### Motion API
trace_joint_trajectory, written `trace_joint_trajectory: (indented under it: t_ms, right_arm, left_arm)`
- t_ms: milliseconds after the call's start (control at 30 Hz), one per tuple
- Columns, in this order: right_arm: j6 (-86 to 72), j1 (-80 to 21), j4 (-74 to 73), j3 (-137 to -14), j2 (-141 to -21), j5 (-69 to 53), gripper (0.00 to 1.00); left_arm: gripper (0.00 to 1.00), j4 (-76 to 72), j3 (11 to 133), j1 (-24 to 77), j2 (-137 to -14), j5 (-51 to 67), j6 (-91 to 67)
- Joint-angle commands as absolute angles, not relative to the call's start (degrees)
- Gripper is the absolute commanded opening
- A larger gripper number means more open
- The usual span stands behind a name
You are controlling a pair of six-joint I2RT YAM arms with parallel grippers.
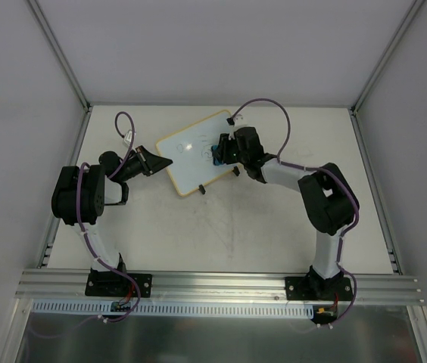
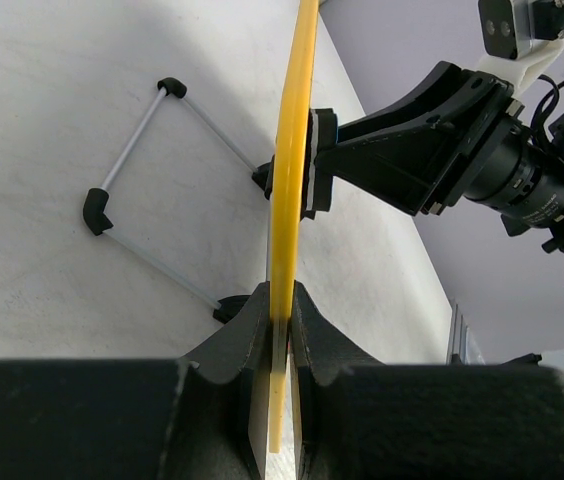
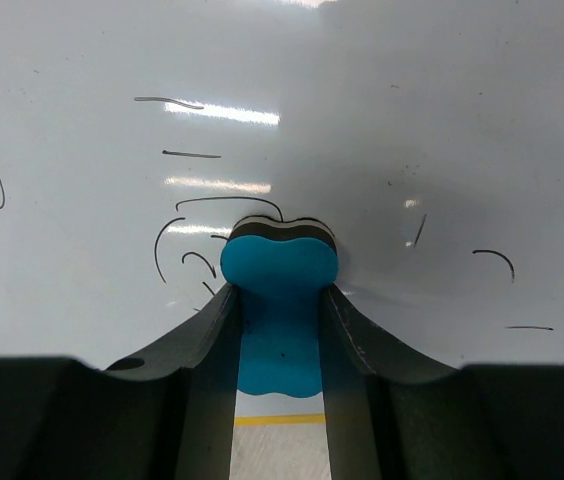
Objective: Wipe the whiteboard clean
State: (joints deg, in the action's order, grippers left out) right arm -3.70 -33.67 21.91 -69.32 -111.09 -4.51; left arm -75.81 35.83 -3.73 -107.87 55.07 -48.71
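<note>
Whiteboard [image 1: 191, 155] with pen marks [image 3: 177, 103], left jaws clamped on its edge, right jaws gripping blue eraser [image 3: 280, 280]

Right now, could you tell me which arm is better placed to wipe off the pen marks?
Right: the right tool holds the blue eraser against the whiteboard beside the pen marks, while the left tool clamps the board's edge.

Whiteboard [image 1: 191, 155] — yellow-framed, set diagonally; scattered pen marks.
</note>
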Motion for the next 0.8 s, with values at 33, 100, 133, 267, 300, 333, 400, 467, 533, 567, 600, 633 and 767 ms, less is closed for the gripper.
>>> trace_joint_trajectory:
  t_ms: [33,100,133,267,300,333,400,467,533,567,600,633,767]
  right_arm:
    - [-2.6,-32.0,19.3,-71.7,-111.5,-3.3,0.00]
    - [-3.5,-30.9,17.4,-72.9,-112.1,-4.3,0.00]
    - [-3.6,-29.9,16.8,-73.3,-112.4,-4.6,0.00]
    - [-3.6,-28.0,13.5,-74.3,-112.9,-3.3,0.00]
    - [-3.7,-27.5,12.7,-75.1,-113.0,-3.1,0.00]
    - [-3.8,-26.6,12.0,-75.4,-113.5,-3.3,0.00]
    - [-4.1,-25.8,10.5,-75.6,-113.7,-3.3,0.00]
    - [-4.6,-24.5,9.8,-75.5,-114.1,-3.7,0.00]
    - [-5.2,-23.6,9.7,-74.9,-114.3,-4.0,0.00]
    - [-5.4,-23.4,9.7,-74.6,-114.3,-4.2,0.00]
    - [-5.4,-23.1,9.8,-74.4,-114.3,-4.2,0.00]
    - [-5.4,-22.7,9.8,-74.2,-114.3,-4.4,0.00]
    - [-6.2,-22.1,9.6,-73.1,-114.3,-5.3,0.00]
  left_arm:
    - [0.00,-96.3,35.2,-3.3,-106.4,56.9,-47.4]
    - [0.00,-96.3,35.2,-3.3,-106.6,56.9,-47.4]
    - [0.00,-96.3,35.2,-3.3,-106.6,56.9,-47.4]
    - [0.00,-96.3,35.1,-3.3,-106.5,56.8,-47.3]
    - [0.00,-96.3,35.2,-3.3,-106.3,56.8,-47.2]
    - [0.00,-96.3,35.1,-3.3,-106.3,56.8,-47.2]
    - [0.00,-96.3,35.1,-3.3,-106.4,56.8,-47.2]
    - [0.00,-96.3,35.2,-3.3,-106.4,56.8,-47.2]
    - [0.00,-96.3,35.1,-3.3,-106.5,56.9,-47.2]
    - [0.00,-96.3,35.2,-3.3,-106.5,56.8,-47.2]
    - [0.00,-96.3,35.2,-3.3,-106.5,56.8,-47.2]
    - [0.00,-96.3,35.2,-3.3,-106.5,56.8,-47.3]
    - [0.00,-96.3,35.2,-3.3,-106.5,56.8,-47.3]
